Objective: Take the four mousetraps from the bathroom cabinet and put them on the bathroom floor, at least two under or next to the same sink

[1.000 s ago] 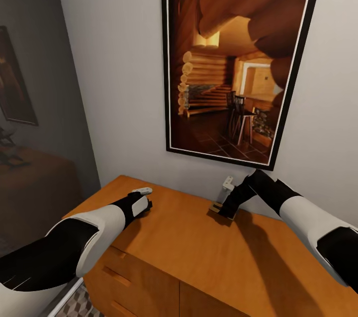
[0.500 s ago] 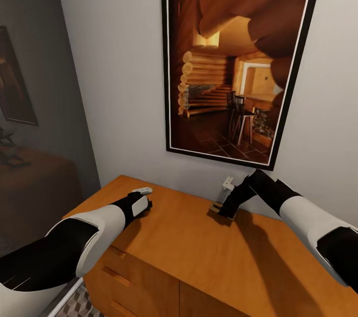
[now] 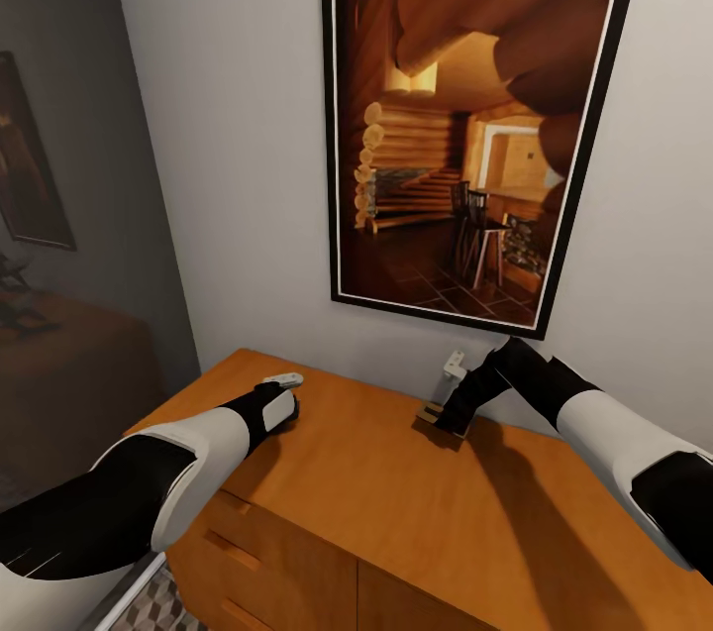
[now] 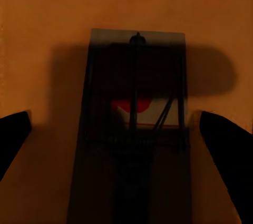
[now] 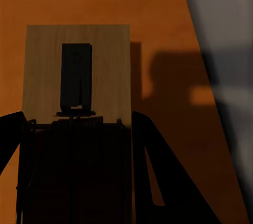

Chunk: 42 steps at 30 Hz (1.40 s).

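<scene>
Two mousetraps lie on the orange-brown cabinet (image 3: pixel 376 502) top. One mousetrap (image 4: pixel 134 129), with a red patch under its dark wire, sits between the wide-apart fingers (image 4: pixel 226 145) of my open left gripper (image 4: pixel 124 139), which hangs just above it. In the head view that gripper (image 3: pixel 284 405) is near the cabinet's left end. The other mousetrap (image 5: pixel 76 76) shows near the back wall as a small brown board (image 3: pixel 429 412). My right gripper (image 5: pixel 78 129) is shut on it, a finger against each long side; in the head view this gripper (image 3: pixel 446 418) points down at the cabinet top.
A large framed picture of a log interior (image 3: pixel 465 116) hangs on the white wall right behind the cabinet. Drawer fronts with handles (image 3: pixel 233 552) face me. A strip of cube-patterned floor (image 3: pixel 149 611) shows at the lower left, beside a dark grey wall (image 3: pixel 69 215).
My left gripper has drawn its fingers in very slightly. The right arm and its mousetrap have not moved.
</scene>
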{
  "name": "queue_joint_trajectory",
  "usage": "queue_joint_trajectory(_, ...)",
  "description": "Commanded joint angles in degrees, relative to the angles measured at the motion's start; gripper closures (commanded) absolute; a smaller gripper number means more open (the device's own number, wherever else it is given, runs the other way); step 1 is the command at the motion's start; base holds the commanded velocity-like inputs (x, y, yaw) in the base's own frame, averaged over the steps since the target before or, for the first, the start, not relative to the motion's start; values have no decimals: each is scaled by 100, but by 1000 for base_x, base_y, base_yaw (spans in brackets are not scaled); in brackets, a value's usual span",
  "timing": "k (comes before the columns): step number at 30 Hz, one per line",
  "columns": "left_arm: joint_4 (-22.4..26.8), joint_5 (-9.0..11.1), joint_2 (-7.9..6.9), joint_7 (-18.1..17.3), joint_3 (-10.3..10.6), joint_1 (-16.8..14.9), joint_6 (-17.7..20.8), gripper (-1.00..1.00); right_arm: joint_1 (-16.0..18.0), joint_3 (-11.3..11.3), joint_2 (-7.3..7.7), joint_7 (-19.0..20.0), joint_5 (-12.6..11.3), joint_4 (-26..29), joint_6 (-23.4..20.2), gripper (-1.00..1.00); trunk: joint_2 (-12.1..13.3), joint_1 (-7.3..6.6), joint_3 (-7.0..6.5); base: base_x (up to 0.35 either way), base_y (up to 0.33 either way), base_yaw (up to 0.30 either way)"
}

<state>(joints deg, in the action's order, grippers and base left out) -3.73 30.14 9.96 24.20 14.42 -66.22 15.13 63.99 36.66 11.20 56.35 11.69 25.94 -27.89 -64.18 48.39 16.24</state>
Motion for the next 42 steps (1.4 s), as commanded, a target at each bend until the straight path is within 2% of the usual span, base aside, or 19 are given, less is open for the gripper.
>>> queue_joint_trajectory(1, -14, 67, 4, 10, -80, -5, 18, 100, 2, 8, 5, 16, 14, 16, -50, 100, -5, 1, 9, 0, 0, 0)
queue_joint_trajectory(42, -14, 97, 4, -49, -80, -5, 23, 100, 5, 9, 5, 16, 10, 16, -50, 100, 36, -21, -9, 0, 0, 0)
